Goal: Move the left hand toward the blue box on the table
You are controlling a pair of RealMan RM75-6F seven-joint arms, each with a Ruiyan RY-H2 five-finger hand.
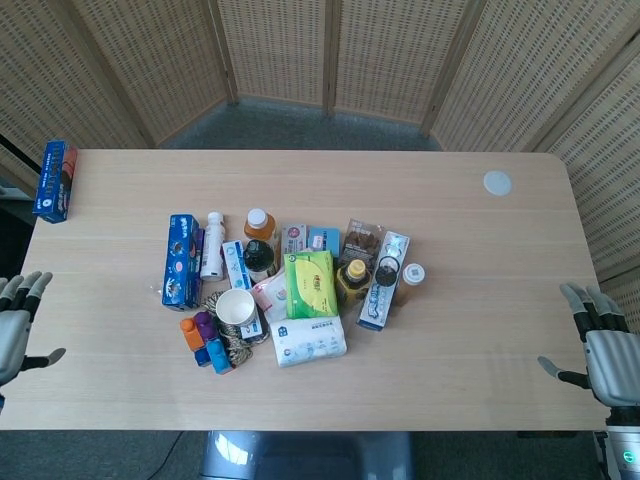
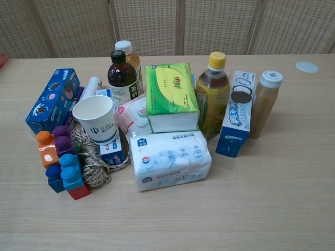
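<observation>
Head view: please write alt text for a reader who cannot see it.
The left robot hand, open and empty, hovers at the table's left edge, apart from the blue box in a central cluster of groceries. The right robot hand waits open at the right edge.

The desk (image 2: 293,198) is pale wood-grain with a smooth matt finish. A glossy printed cardboard blue box (image 2: 52,100) lies beside a paper cup (image 2: 98,123), coarse twisted rope (image 2: 93,161) and shiny plastic-wrapped tissue pack (image 2: 169,159).

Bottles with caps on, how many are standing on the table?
4: white-capped with orange drink, dark, yellow-capped, and white-capped rightmost. Others may be hidden.
</observation>
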